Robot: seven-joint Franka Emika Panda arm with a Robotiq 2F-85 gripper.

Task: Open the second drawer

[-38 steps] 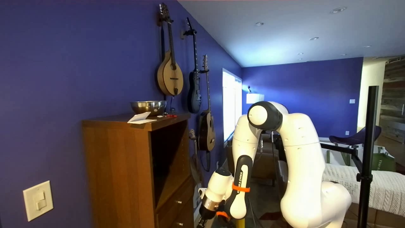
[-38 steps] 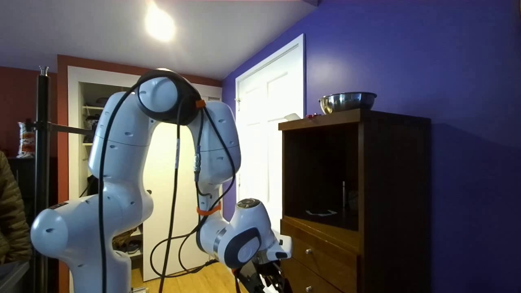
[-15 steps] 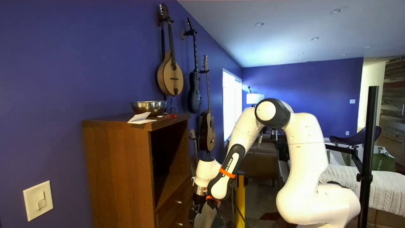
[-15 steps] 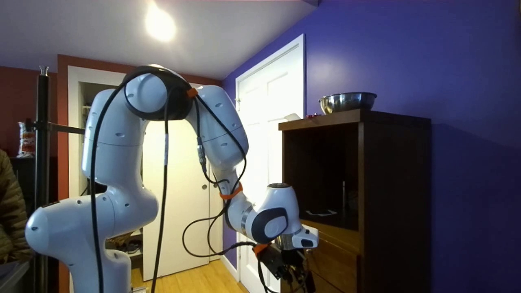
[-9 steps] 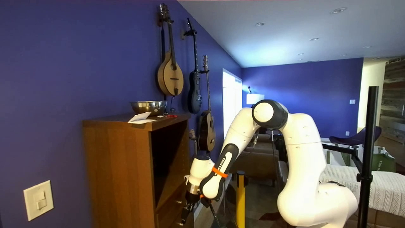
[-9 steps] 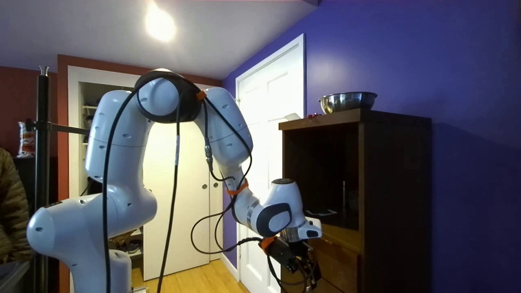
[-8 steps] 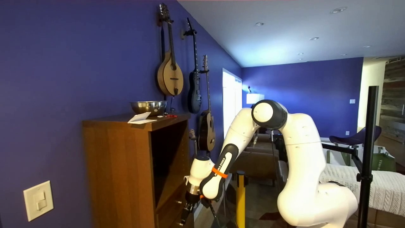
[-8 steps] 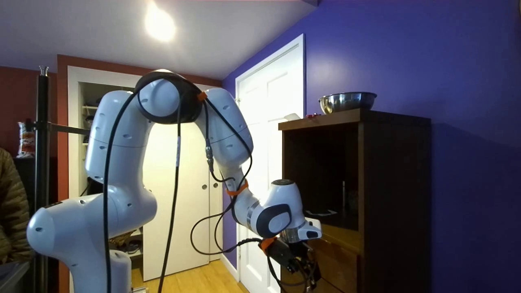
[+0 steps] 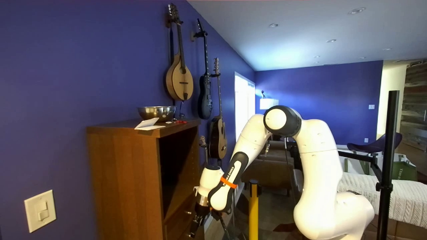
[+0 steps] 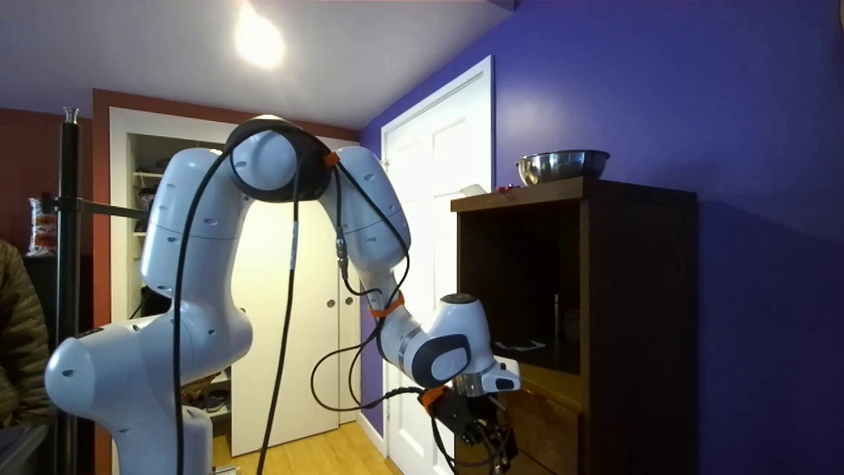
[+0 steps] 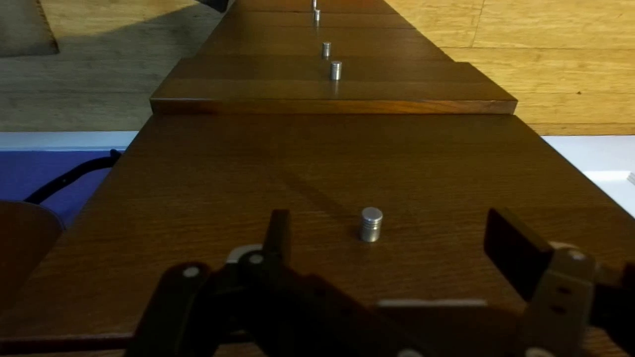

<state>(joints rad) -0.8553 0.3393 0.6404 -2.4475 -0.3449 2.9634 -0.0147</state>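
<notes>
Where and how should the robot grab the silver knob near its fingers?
I'd pinch the knob by its round sides, coming straight at the drawer front with one finger on each side. It's a short post poking out of flat wood, so its sides look easiest to squeeze.

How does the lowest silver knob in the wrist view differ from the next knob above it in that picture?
The lower knob looks larger; the next knob looks smaller, probably being farther off. The lower knob shows between the fingers of the open end effector; the next knob has none beside it. The lower knob sits on a set-back front, the next knob on a jutting front. Both are silvery cylinders.
</notes>
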